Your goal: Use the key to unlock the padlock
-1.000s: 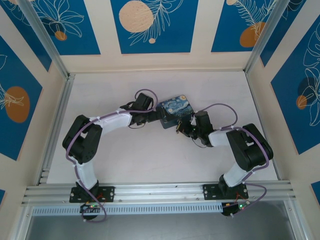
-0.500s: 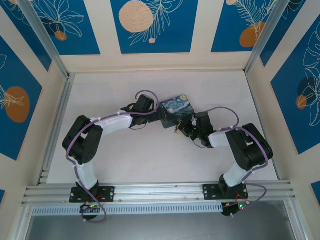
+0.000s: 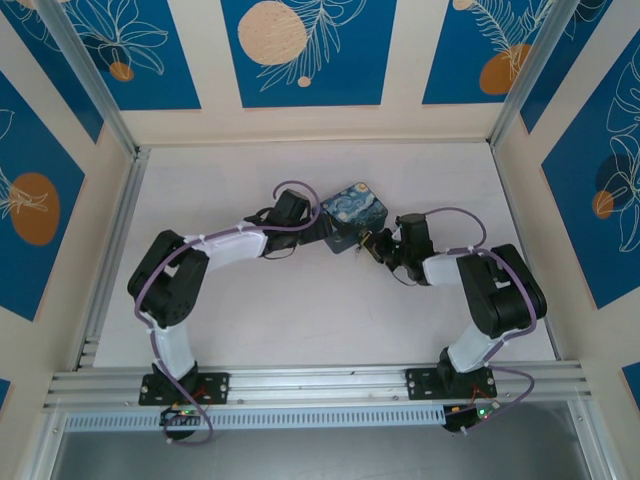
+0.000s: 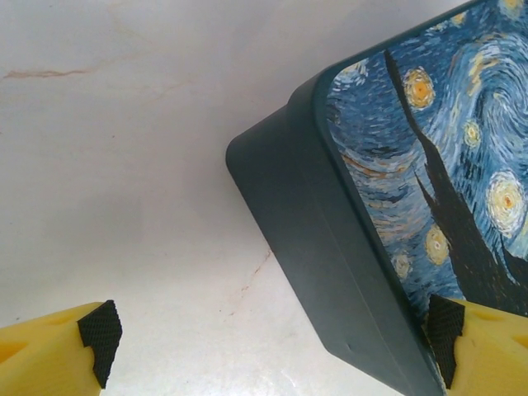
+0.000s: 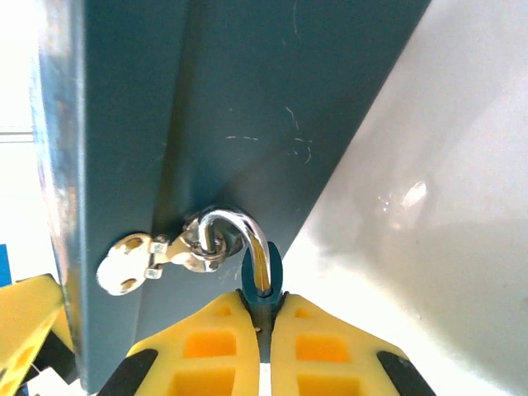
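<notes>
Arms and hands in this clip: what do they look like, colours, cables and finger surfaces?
The left arm and right arm have black joints, white link covers and a lilac cable looping alongside; green lights glow at the bases. The left hand has yellow fingers tipped with black textured pads. On the right hand, the yellow fingers show square moulded hollows.

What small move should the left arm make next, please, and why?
Probably close the open left gripper on the square night-sky tin to steady it: the right gripper pinches the tiny bluish padlock, its shackle hooked through the tin's silver hasp.
</notes>
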